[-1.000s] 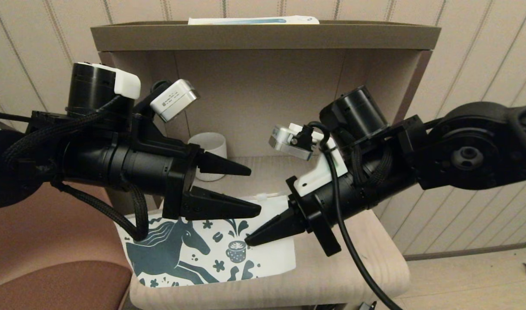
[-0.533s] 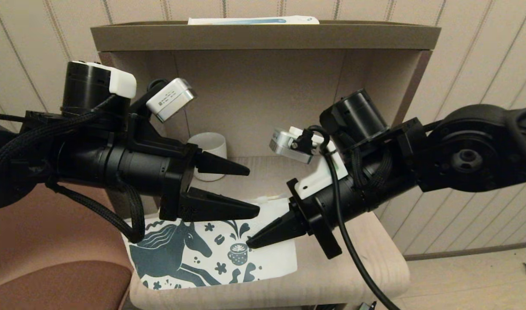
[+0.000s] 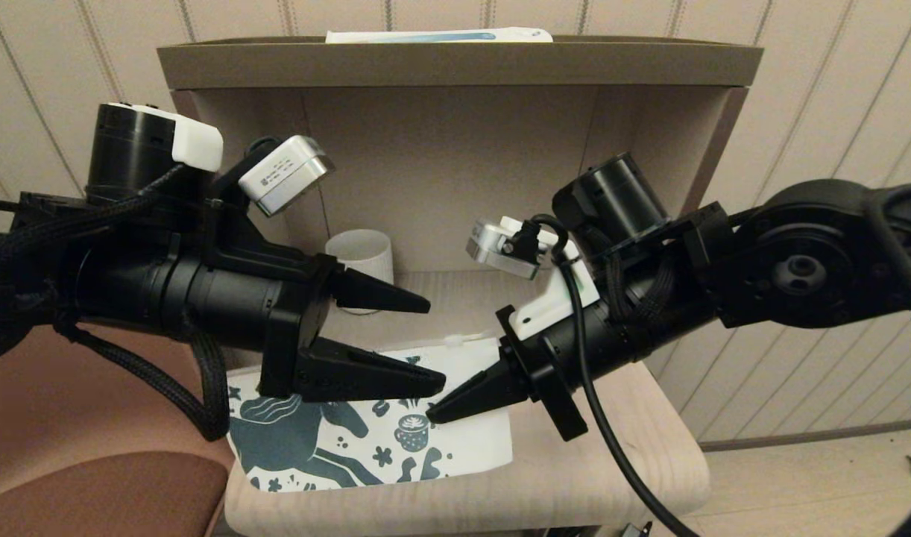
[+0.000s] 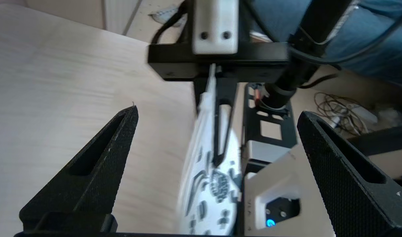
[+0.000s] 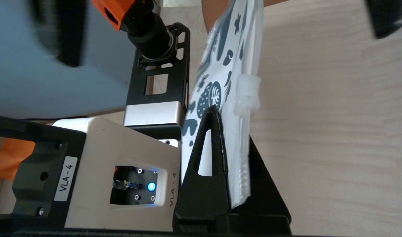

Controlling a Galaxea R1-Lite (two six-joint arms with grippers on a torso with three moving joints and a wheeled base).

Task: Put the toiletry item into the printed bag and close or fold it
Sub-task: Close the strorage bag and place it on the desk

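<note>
With the toiletry item lying on top of the shelf, the right end effector (image 3: 434, 412) is pinching the printed bag (image 3: 366, 440) above the table (image 3: 612, 462), the left end effector (image 3: 426, 344) gaping empty beside it.

Against the cream mug (image 3: 361, 257) at the back of the tabletop (image 3: 619, 455), the left claw (image 3: 426, 343) has drawn back toward the robot's left: its wrist camera and black motor housing sit farther from the mug than a second ago, and its fingers, spread wide with nothing between them, have slid a little that way and lower. The printed bag (image 3: 351, 440) has shifted as well: its outer edge with the horse's hindquarters now lies nearer the mug's side of the tabletop, and more of the horse is hidden under the left claw's lower finger.
</note>
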